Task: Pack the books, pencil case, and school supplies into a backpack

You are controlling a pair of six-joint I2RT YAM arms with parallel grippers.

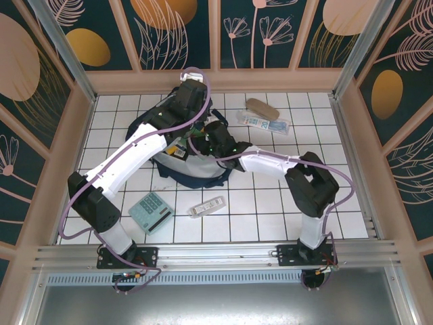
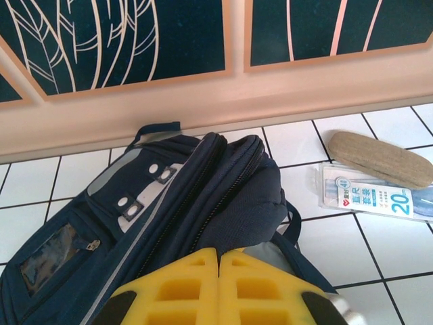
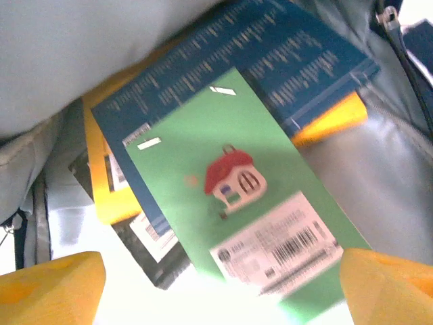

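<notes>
Backpack (image 2: 169, 203), large, navy woven fabric with grey trim, zips and a clear window pocket, lies mid-way across the white tiled table (image 1: 270, 203). Flat glossy books sit askew inside its pale grey lining. The blue book (image 3: 291, 61) has white text too blurred to read. A yellow-orange book (image 3: 101, 196) is under it, and a dark book (image 3: 145, 267) is lowest. The small green book (image 3: 223, 128) lies on top, with a red-roofed house and a barcode label.

Mint-green plastic calculator (image 1: 151, 212), white keys, near the left base. Clear packet (image 2: 379, 196), blue print, "20" legible, touches the tan oblong felt-like pencil case (image 2: 382, 157). Slim white-grey bar (image 1: 206, 206) right of the calculator.

Left gripper (image 2: 218, 257): yellow fingers pressed together at bunched backpack cloth, pinch unclear. Right gripper (image 3: 220, 271): fingers spread wide over the books, empty.
</notes>
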